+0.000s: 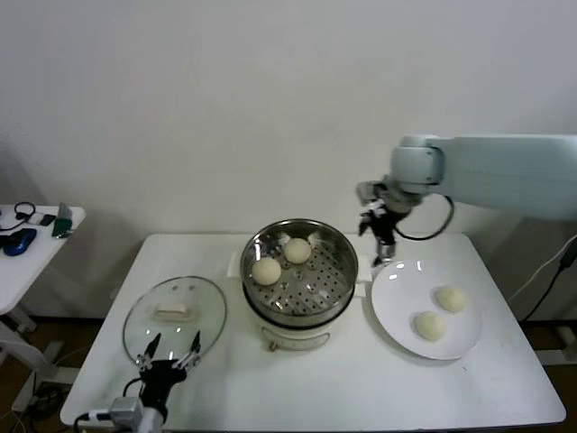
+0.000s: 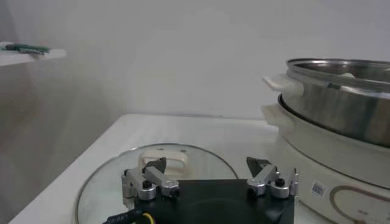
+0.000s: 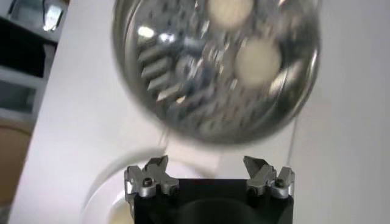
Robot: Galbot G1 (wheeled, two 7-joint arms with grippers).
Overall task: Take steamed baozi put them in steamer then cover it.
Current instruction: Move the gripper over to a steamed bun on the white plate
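Hovering wide and empty, right gripper (image 1: 380, 242) sits between steamer (image 1: 338, 287) and plate (image 1: 395, 323), ready for remaining baozi (image 1: 430, 326). Left gripper (image 1: 168, 356), wide, waits over cover's near edge.

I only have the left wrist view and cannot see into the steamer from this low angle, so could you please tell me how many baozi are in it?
Observer: Two baozi lie in the steamer, both toward its far left side.
Operator: Thank you. Are any left to move?
Observer: Yes, two more sit apart on the white plate, to the right of the steamer.
Operator: And where is the right gripper, please?
Observer: The right gripper is open and empty, in the air over the gap between the steamer and the plate.
Operator: Is the lid clear of my gripper?
Observer: The left gripper is open, above the near edge of the glass lid, not touching it as far as I can tell.
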